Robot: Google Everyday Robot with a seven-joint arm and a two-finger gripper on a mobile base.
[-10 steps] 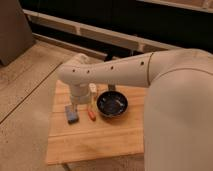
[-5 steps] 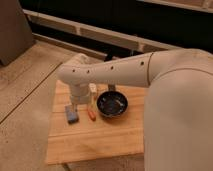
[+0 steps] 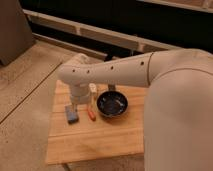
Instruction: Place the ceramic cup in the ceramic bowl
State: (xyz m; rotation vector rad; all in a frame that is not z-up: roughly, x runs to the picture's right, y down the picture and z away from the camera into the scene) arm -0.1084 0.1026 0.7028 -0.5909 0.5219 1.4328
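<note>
The big white arm (image 3: 115, 72) fills the right side and reaches across to the table's 10 o'clock, where it bends straight down. Beneath it is the wooden table (image 3: 95, 142), and near the middle sits the ceramic bowl (image 3: 112, 105) — dark, glossy, with only pale flecks inside. At the bowl's 9 o'clock lies a blue-grey block (image 3: 72, 114). A small orange thing (image 3: 91, 115) lies between the two. A slim white bottle-shaped thing (image 3: 92, 89) stands upright at the bowl's 11 o'clock.

The gripper (image 3: 78, 102) hangs at the arm's end, just at 12 o'clock of the block and near the bowl's 9 o'clock side. The jaws stand wide apart, and nothing shows held in them, though the wrist covers their tips.

And the ceramic cup? It is not in the bowl, and I can't pick it out anywhere. My guess is that it sits under the wrist, right by the gripper.

I'd expect it to handle as stiff, light and brittle, with a smooth rounded wall that could slip. The hold, I'd say, is from above, pinching across the wall low enough not to squeeze it out. It should go down softly — ceramic on ceramic chips.

A dark shape (image 3: 111, 87) at the bowl's 12 o'clock is too dim to name. The robot's body cuts off the table's 3 o'clock edge.
</note>
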